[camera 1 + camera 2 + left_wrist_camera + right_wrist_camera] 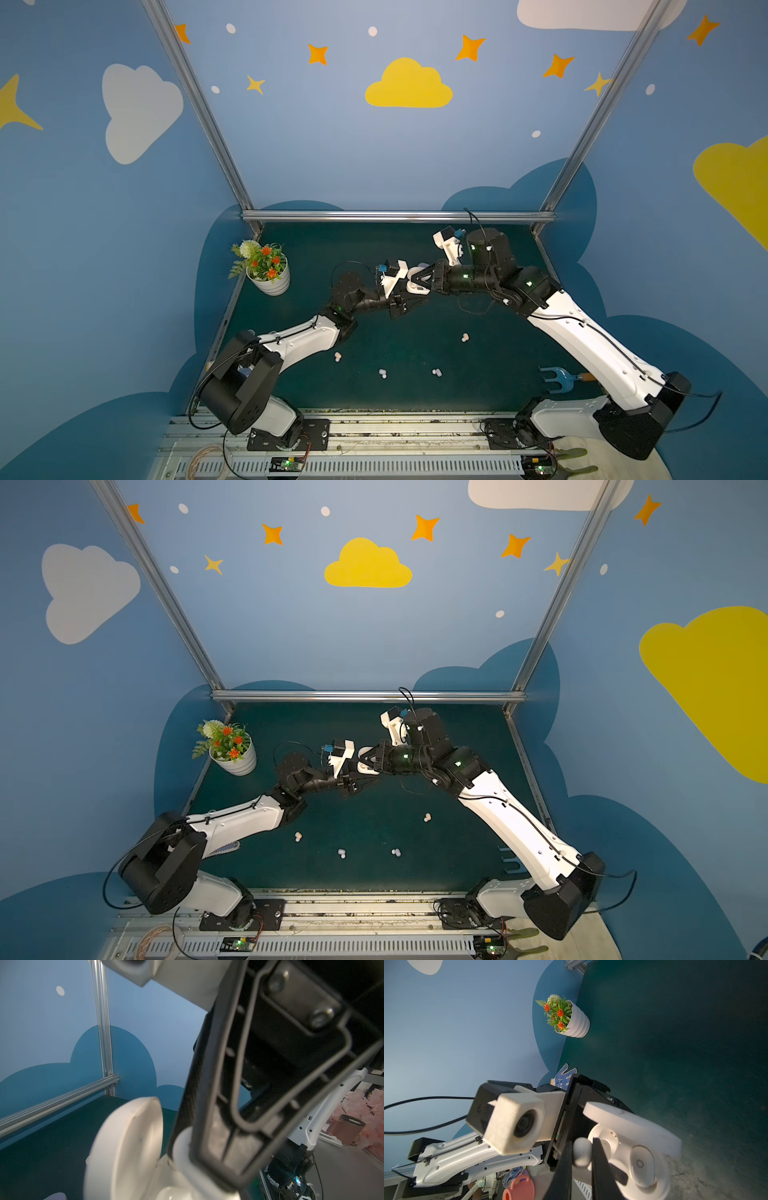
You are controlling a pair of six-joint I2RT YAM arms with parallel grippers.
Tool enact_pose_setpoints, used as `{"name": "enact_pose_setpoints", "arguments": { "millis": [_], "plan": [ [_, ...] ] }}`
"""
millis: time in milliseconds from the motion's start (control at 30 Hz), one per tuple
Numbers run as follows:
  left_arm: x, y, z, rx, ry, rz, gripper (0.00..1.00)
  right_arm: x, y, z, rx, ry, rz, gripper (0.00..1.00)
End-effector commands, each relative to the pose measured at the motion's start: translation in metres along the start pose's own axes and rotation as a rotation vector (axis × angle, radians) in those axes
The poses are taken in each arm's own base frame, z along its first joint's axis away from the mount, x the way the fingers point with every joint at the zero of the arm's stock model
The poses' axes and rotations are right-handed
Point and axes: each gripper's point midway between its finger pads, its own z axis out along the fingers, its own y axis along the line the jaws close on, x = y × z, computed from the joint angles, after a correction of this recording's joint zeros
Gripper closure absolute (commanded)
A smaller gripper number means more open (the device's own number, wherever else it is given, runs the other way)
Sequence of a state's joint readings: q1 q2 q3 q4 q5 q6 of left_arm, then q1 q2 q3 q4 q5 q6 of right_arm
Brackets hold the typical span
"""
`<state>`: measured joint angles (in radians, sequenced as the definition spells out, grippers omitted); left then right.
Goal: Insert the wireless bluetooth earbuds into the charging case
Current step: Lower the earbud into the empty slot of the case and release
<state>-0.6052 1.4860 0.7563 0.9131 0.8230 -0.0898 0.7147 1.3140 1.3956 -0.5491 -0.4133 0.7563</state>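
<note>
Over mid-mat, both top views: left gripper (413, 300) clamps the open charging case (412, 276); right gripper (419, 279) meets it; four earbuds (464, 337) lie scattered on the mat (478, 374), nearer the bases.
Left wrist: case lid (124, 1147) close; rail (52, 1103) edges the mat.
Right wrist: jaws pinch a white earbud (582, 1154) beside the case.

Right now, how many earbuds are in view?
6 earbuds: four loose on the mat, one in the right gripper, one seated in the case; more may be hidden.

- Both top views are dim and evenly lit; the dark green table (415, 249) at lower centre looks murky, and the blue walls (332, 158) are brighter.
- In the left wrist view, the black gripper finger (218, 1105) and charging case (124, 1147) are blurred, perhaps too close to focus.
- In the right wrist view, the table fades into grainy darkness.
</note>
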Motion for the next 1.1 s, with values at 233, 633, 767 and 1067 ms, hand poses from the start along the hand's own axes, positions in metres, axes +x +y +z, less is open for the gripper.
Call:
{"name": "enact_pose_setpoints", "arguments": {
  "millis": [233, 633, 767, 1067],
  "plan": [
    [-0.023, -0.007, 0.002, 0.021, -0.050, 0.067, 0.74, 0.000, 0.001, 0.003, -0.030, 0.005, 0.020, 0.89],
    [-0.024, -0.007, 0.000, 0.016, -0.053, 0.072, 0.74, 0.006, -0.012, 0.010, 0.004, 0.023, 0.048, 0.89],
    [-0.024, -0.008, -0.001, 0.017, -0.053, 0.072, 0.74, 0.007, -0.015, 0.010, 0.011, 0.023, 0.053, 0.88],
    [-0.026, -0.008, -0.001, 0.011, -0.052, 0.078, 0.74, 0.011, -0.016, 0.006, 0.024, 0.032, 0.053, 0.81]
  ]
}}
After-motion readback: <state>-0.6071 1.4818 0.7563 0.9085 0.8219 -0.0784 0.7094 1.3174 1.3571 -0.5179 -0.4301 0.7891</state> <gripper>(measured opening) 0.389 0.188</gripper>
